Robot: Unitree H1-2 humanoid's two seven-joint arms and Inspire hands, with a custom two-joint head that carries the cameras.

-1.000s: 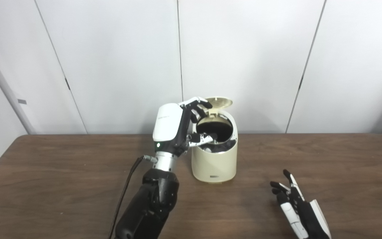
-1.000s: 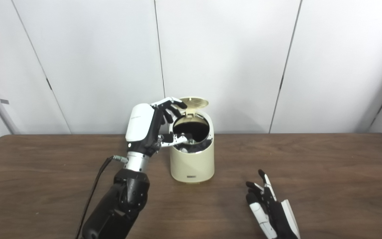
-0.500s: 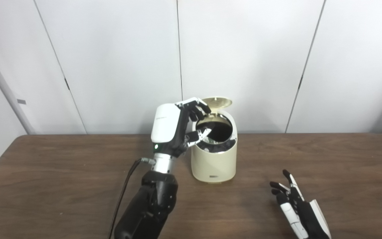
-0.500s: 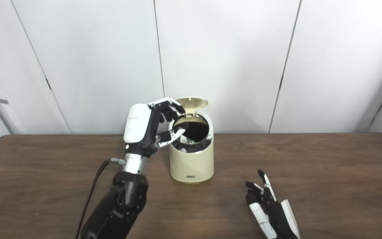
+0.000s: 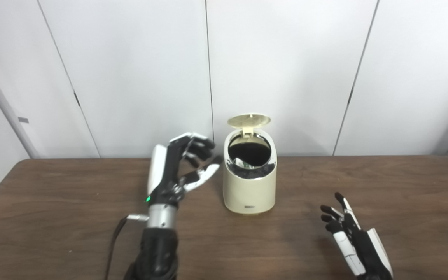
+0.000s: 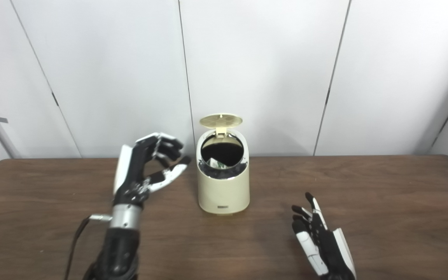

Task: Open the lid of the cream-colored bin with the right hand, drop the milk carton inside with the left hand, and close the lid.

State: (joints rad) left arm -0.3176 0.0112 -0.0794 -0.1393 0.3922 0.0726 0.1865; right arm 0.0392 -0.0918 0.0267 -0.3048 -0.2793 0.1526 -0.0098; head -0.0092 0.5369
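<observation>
The cream-colored bin [image 5: 250, 186] stands on the brown table [image 5: 53, 202] near the back middle. Its round lid [image 5: 249, 120] is tipped up and open behind the mouth. A bit of the milk carton [image 5: 242, 163] shows white and green inside the dark opening; it also shows in the right eye view [image 6: 216, 163]. My left hand [image 5: 177, 167] is raised to the left of the bin, apart from it, fingers loosely curled and empty. My right hand [image 5: 354, 241] lies open and empty near the table's front right.
White wall panels [image 5: 286, 58] rise right behind the table's back edge. A black cable [image 5: 113, 241] hangs along my left forearm. Bare wood lies on both sides of the bin.
My left hand has pulled back from the bin's mouth to the left and down. The carton piece now shows inside the bin. The right hand stays put.
</observation>
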